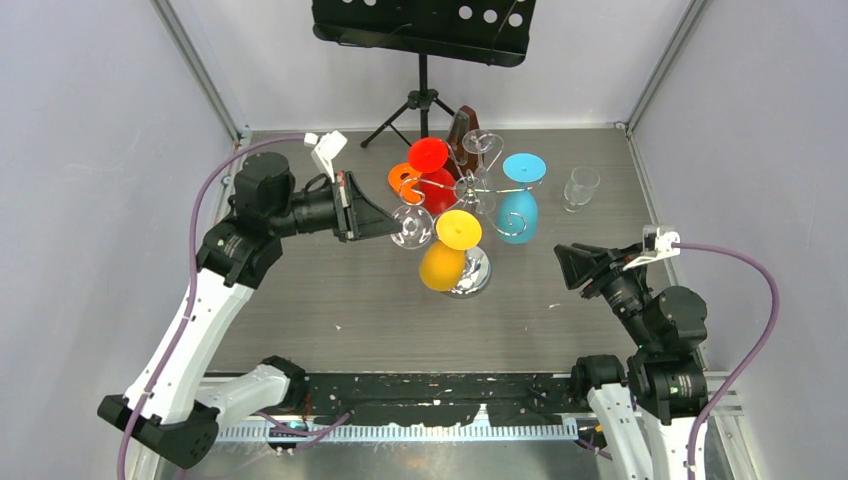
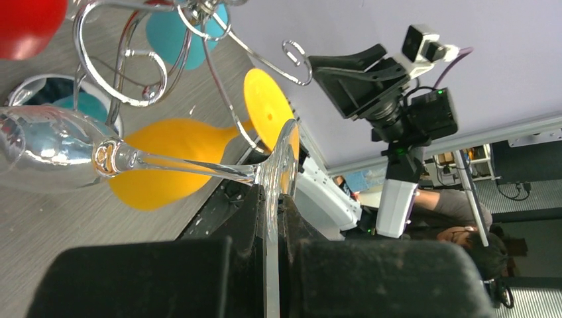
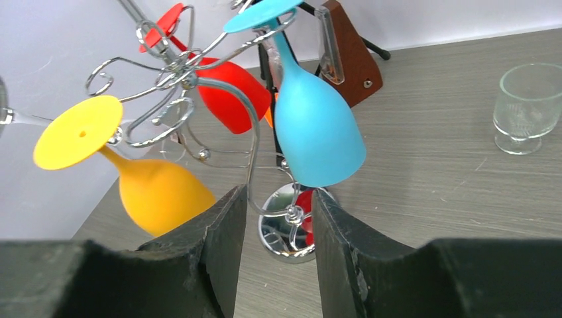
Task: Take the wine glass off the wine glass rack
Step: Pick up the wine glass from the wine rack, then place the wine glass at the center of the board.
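The chrome wine glass rack (image 1: 470,190) stands mid-table on its mirror base (image 1: 472,272), with yellow (image 1: 443,262), blue (image 1: 518,210) and red (image 1: 432,172) glasses hanging on it. My left gripper (image 1: 385,222) is shut on the foot (image 2: 283,159) of a clear wine glass (image 1: 412,226). The glass hangs upside down, its bowl (image 2: 46,152) beside a scroll arm (image 2: 126,66). I cannot tell if the stem still touches the wire. My right gripper (image 3: 275,218) is open and empty, apart from the rack on its left, facing the base (image 3: 285,232).
A black tripod music stand (image 1: 425,30) stands at the back, with a brown metronome (image 1: 462,135) behind the rack. A short clear tumbler (image 1: 580,187) stands at the right, also in the right wrist view (image 3: 527,106). Walls close in both sides.
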